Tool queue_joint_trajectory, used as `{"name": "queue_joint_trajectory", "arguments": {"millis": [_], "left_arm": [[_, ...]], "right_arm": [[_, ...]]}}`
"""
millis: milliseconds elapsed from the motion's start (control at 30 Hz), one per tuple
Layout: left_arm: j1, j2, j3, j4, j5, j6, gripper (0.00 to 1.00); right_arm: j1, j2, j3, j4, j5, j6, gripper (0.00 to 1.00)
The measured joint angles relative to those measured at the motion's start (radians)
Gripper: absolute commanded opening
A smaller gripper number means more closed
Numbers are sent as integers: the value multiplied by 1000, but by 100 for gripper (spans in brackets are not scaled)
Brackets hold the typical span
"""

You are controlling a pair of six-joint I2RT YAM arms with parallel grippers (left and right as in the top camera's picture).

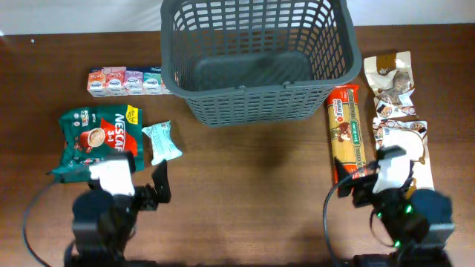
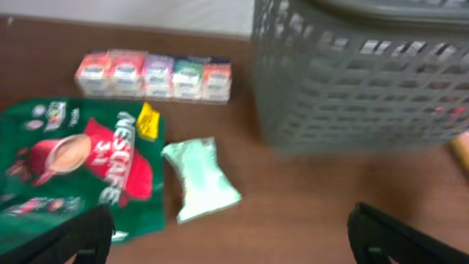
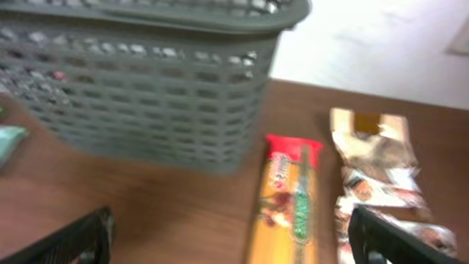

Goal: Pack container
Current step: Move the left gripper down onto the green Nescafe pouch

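Note:
The dark grey basket (image 1: pixel 252 59) stands at the back middle of the table, empty; it also shows in the left wrist view (image 2: pixel 359 81) and the right wrist view (image 3: pixel 146 81). My left gripper (image 2: pixel 231 238) is open and empty, near the table's front left, just in front of a green Nescafe bag (image 1: pixel 93 141) and a small pale green packet (image 1: pixel 161 142). My right gripper (image 3: pixel 231 238) is open and empty at the front right, above the near end of a yellow spaghetti packet (image 1: pixel 346 133).
A row of small coloured cartons (image 1: pixel 126 80) lies left of the basket. Two brown-and-white snack pouches (image 1: pixel 392 78) (image 1: pixel 404 137) lie right of the spaghetti. The table top is dark wood.

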Motion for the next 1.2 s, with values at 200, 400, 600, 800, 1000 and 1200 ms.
{"name": "queue_joint_trajectory", "arguments": {"millis": [200, 400, 600, 800, 1000, 1200], "left_arm": [[47, 277, 273, -149, -42, 84, 99], [186, 510, 518, -274, -50, 137, 99], [272, 622, 613, -282, -26, 155, 99], [280, 650, 613, -280, -23, 159, 99], [280, 650, 615, -364, -23, 166, 99], [280, 650, 615, -455, -39, 174, 99]], "right_arm": [[0, 220, 261, -135, 129, -87, 99], [-34, 389, 421, -227, 183, -113, 99], [-153, 501, 472, -315, 174, -116, 99], [-192, 527, 473, -336, 166, -116, 99], [-193, 527, 474, -338, 161, -116, 99], [-193, 528, 475, -338, 159, -116, 99]]}}
